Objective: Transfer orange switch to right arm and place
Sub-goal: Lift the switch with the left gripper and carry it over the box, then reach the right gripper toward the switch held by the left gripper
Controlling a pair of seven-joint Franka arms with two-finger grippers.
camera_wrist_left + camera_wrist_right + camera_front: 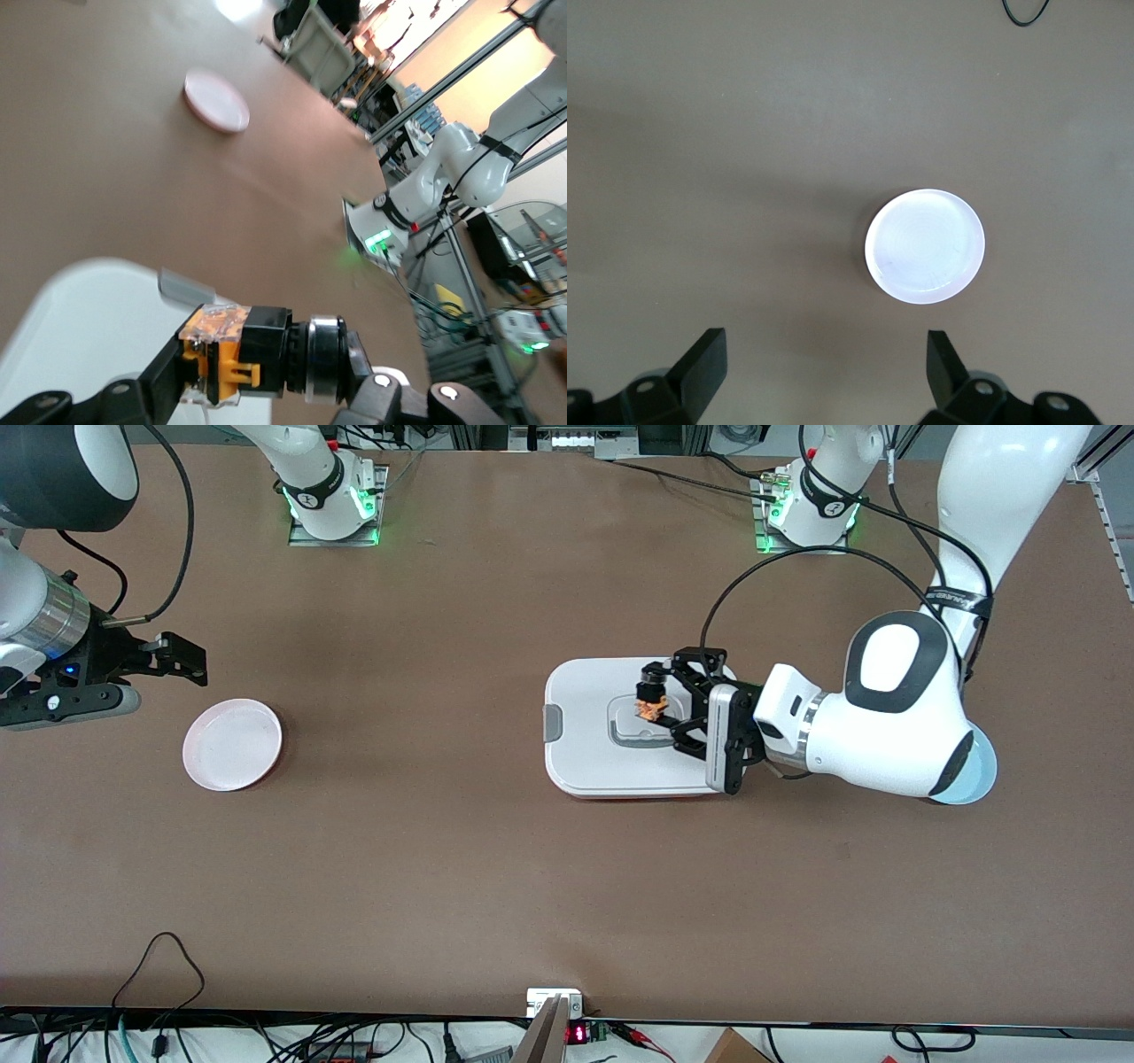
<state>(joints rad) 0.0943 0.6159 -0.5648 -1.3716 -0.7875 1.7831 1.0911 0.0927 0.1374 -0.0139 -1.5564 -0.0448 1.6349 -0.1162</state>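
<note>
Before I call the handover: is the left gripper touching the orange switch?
Touching. In the left wrist view the left gripper has black fingers pressed against the orange switch, holding it above the white tray.

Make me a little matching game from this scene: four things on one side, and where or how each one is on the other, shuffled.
1. orange switch
2. pink plate
3. white lidded container
4. right gripper

a. open, holding nothing
b. bare, toward the right arm's end of the table
c. held in the left gripper
d. lying under the left gripper

Pairs: 1-c, 2-b, 3-d, 4-a
</note>
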